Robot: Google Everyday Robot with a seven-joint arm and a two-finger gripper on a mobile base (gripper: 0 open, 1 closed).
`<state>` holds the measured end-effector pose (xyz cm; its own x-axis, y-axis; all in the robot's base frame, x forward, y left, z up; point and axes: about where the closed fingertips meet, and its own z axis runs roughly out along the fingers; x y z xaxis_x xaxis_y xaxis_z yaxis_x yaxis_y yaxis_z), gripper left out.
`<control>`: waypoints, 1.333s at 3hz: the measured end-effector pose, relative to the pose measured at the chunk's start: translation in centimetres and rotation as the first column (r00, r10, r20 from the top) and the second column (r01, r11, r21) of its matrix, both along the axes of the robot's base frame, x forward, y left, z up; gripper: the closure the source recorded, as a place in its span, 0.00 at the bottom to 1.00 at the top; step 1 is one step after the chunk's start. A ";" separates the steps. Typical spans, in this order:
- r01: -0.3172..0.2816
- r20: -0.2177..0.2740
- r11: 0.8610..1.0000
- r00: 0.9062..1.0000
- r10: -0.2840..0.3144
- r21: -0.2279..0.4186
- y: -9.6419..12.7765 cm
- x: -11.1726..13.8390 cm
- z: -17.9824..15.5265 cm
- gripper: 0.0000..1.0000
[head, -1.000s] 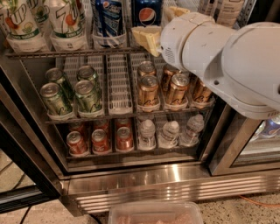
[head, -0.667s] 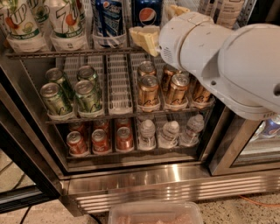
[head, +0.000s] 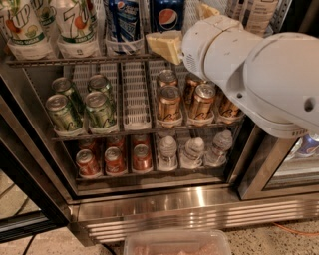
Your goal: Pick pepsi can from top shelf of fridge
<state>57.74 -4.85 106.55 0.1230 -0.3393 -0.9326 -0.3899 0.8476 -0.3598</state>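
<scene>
1. The pepsi can stands upright on the top shelf of the fridge, just right of a striped blue can.
2. The gripper hovers just in front and to the right of it, jaws spread wide, holding nothing.
3. I'd judge the can fairly light, stiff but dentable, and slick. It is best gripped mid-body, across its sides.
4. Room looks tight. The striped can crowds the left and the shelf's rail lines the near edge, so pulling it straight out towards the near side seems safest.
</scene>
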 end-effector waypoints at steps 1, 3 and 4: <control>0.017 0.007 1.000 1.000 -0.017 0.017 -0.3 0.5 0.1 0.32; 0.012 0.014 0.994 1.000 -0.014 0.105 1.0 1.2 1.3 0.32; 0.019 0.012 0.991 1.000 -0.021 0.129 1.2 1.3 1.3 0.32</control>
